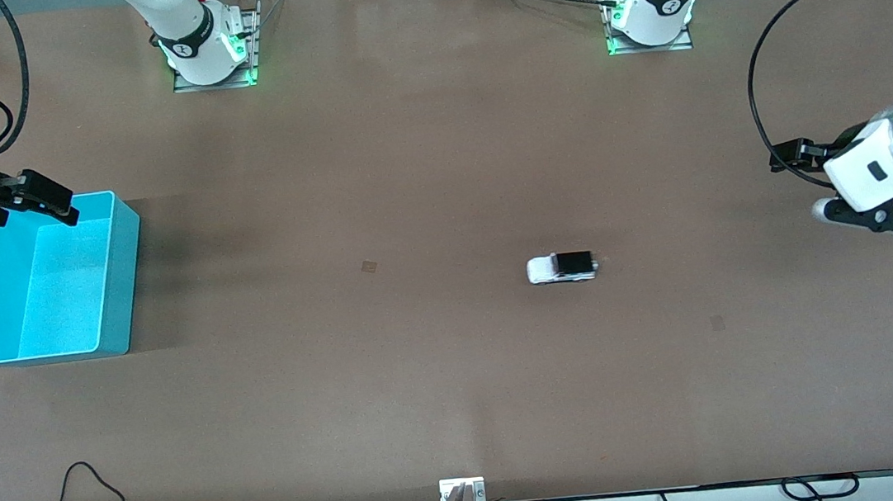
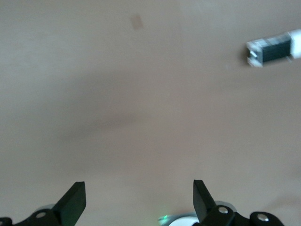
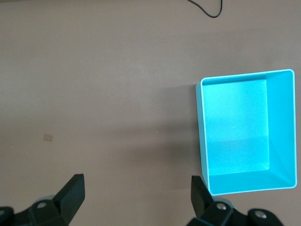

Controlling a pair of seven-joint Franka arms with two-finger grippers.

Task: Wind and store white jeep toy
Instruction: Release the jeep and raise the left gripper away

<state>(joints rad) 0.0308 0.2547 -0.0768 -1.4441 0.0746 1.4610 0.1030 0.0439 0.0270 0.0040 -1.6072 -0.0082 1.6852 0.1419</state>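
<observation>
The white jeep toy (image 1: 562,267) stands on the brown table toward the left arm's end, its black roof facing up; the left wrist view catches it at the edge (image 2: 275,48). My left gripper (image 1: 787,156) hovers over bare table near that end, open and empty (image 2: 138,188). The turquoise bin (image 1: 127,276) sits at the right arm's end with nothing in it. My right gripper (image 1: 47,197) hangs over the bin's corner closest to the robot bases, open and empty (image 3: 136,186), with the bin's rim (image 3: 203,136) beside one finger.
Both arm bases (image 1: 210,51) (image 1: 650,13) stand along the table's robot side. A small tan mark (image 1: 369,267) lies mid-table. A black cable loop (image 1: 82,496) and a small fixture (image 1: 462,494) sit at the edge nearest the front camera.
</observation>
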